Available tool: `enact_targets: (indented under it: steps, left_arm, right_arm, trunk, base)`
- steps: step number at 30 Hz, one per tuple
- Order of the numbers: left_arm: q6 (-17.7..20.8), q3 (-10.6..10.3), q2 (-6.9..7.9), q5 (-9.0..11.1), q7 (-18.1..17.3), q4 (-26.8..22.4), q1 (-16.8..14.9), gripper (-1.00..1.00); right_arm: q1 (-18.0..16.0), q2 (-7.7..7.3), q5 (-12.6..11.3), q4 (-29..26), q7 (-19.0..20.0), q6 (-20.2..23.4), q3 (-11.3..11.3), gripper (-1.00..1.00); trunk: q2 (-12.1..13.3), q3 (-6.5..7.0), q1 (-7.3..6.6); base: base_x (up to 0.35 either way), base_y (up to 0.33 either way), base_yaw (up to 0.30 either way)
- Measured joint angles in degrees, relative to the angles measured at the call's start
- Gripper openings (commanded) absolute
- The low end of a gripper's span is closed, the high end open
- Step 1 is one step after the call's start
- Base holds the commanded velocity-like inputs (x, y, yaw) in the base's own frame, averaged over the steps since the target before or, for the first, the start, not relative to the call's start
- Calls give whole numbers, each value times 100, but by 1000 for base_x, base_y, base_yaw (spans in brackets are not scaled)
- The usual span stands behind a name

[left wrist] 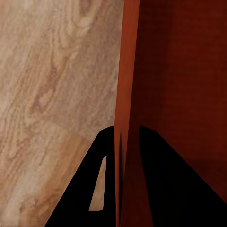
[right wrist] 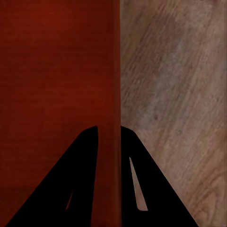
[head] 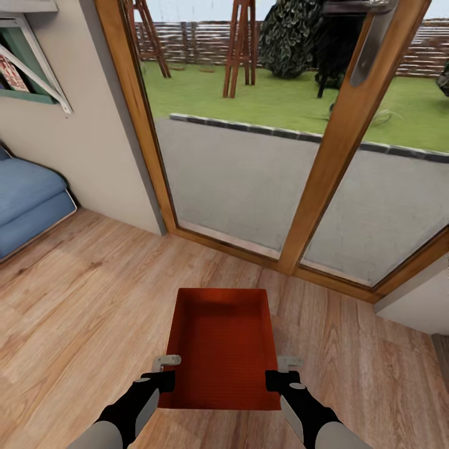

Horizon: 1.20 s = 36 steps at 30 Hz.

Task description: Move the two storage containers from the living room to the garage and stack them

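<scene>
Light wood plank floor [head: 81,312] runs up to wood-framed glass doors [head: 249,156] at the far side, with a blue sofa [head: 25,199] at the far left and a paved yard and lawn beyond the glass. One orange-red storage container [head: 221,349], open-topped, ribbed inside and holding nothing, hangs above the planks just near of the doors. The left pincer [head: 163,371] is clamped narrow over its left wall [left wrist: 124,94] and the right pincer [head: 279,371] likewise over its right wall [right wrist: 116,71], one finger inside and one outside.

Blue sofa [head: 25,199] beside glass doors [head: 249,174]
</scene>
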Motion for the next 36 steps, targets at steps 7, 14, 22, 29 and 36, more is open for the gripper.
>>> enact_targets:
  steps: [7, 14, 22, 29, 36]
  left_arm:
    - [-2, -1, 1, 2, 0, 2, 0, -100]
    - [-2, 1, 0, -2, -1, 4, 0, -100]
    - [-2, 0, 2, 1, -2, 2, 1, -100]
    - [-2, 5, 4, -6, -9, 2, 0, -100]
    - [-2, 8, 2, -10, -8, 3, 0, -100]
  right_arm:
    - [0, 1, -1, 0, -3, 0, 2, -100]
    - [0, 0, -2, 1, -2, 0, 1, -100]
    - [0, 2, 0, 1, -3, 0, 1, -100]
    - [0, 5, 2, 0, -6, 0, -1, -100]
    - [0, 3, 3, 0, -3, 0, -2, -100]
  trunk:
    - [281, 126, -154]
    - [562, 251, -308]
    - [882, 395, -483]
    - [1163, 521, -637]
    - [1444, 646, -791]
  base:
    - [0, 0, 0]
    - [0, 0, 0]
    - [0, 0, 0]
    - [0, 0, 0]
    - [0, 0, 0]
